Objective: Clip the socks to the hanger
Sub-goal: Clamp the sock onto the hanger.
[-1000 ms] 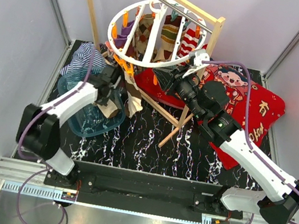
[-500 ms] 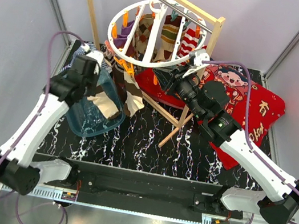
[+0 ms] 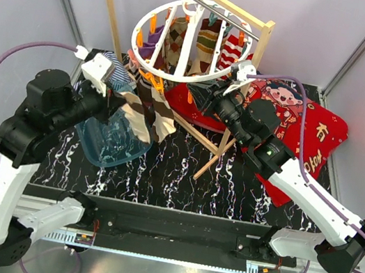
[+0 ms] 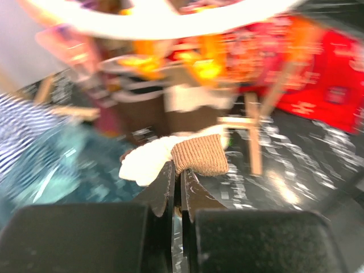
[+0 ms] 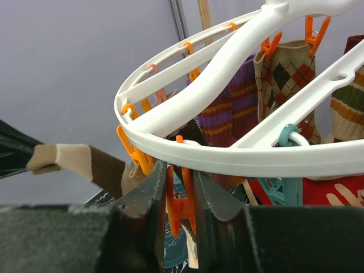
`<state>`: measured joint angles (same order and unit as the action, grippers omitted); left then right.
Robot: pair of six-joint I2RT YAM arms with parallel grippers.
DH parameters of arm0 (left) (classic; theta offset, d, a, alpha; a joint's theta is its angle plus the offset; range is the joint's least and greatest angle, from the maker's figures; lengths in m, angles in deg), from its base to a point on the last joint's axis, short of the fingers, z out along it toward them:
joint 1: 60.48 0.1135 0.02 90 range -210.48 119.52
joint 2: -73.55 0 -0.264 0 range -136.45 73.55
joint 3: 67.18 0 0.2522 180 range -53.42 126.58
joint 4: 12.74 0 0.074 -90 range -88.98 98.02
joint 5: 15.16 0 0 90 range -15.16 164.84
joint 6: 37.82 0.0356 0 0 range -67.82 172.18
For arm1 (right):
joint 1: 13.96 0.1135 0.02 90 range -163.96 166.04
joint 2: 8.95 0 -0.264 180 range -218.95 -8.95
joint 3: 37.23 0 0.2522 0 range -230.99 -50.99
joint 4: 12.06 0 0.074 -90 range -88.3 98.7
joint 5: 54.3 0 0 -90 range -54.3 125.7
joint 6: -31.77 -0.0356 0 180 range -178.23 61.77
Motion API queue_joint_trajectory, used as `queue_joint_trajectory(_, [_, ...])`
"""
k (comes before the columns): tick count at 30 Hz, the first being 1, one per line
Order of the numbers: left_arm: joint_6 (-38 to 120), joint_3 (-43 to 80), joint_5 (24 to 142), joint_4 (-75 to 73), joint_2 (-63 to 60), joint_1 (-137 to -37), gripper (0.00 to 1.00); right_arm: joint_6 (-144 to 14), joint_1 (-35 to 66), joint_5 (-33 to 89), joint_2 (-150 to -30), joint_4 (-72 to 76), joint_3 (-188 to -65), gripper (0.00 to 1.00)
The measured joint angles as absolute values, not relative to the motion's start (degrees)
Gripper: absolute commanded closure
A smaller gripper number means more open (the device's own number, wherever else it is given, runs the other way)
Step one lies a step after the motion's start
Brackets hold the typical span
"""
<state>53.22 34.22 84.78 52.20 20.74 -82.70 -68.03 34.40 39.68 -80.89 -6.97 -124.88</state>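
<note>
- Now pinching one beige-and-brown sock [image 4: 196, 156] in the left gripper [image 4: 177, 173], jaws almost together on the cloth, just left of the hanger [image 3: 172, 76] and a little below its rim.
- Gripping it by one end only, probably so that the other end stays free to be offered to a clip.
- Squeezing an orange clip [image 5: 180, 199] under the near rim of the hanger with the right gripper [image 5: 183, 196], jaws narrow and seemingly touching both sides of it; likely meant to open the mouth of the clip for the sock.
- Visible best from the right wrist: the clip between the fingers, and the sock stretched out left of the hanger, near the clip but apart from it.
- Visible best from the top: both arms meeting at the front of the hanger, with a blue basin [image 3: 120, 147] lower left of it.
- Blurred from the left wrist, so good for the grip, not for the clips.
- Hanging already at the far side of the hanger: a purple striped sock [image 5: 230, 108] and an argyle sock [image 5: 284, 74].
</note>
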Motion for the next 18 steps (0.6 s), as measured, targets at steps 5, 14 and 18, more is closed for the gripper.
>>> queue_joint_trajectory(5, [52.6, 35.3, 93.3, 52.2, 19.4, -86.7, 1.0, -67.9, 34.4, 39.7, -80.8, -7.1, -124.8, 1.0])
queue_joint_trajectory(14, [48.4, 36.7, 94.6, 52.0, 11.4, -96.1, 1.0, -67.4, 34.4, 39.7, -80.2, -7.5, -124.4, 1.0])
queue_joint_trajectory(18, [45.4, 38.5, 92.3, 52.0, 6.9, -98.9, 1.0, -67.4, 34.4, 39.7, -80.0, -7.9, -124.1, 1.0])
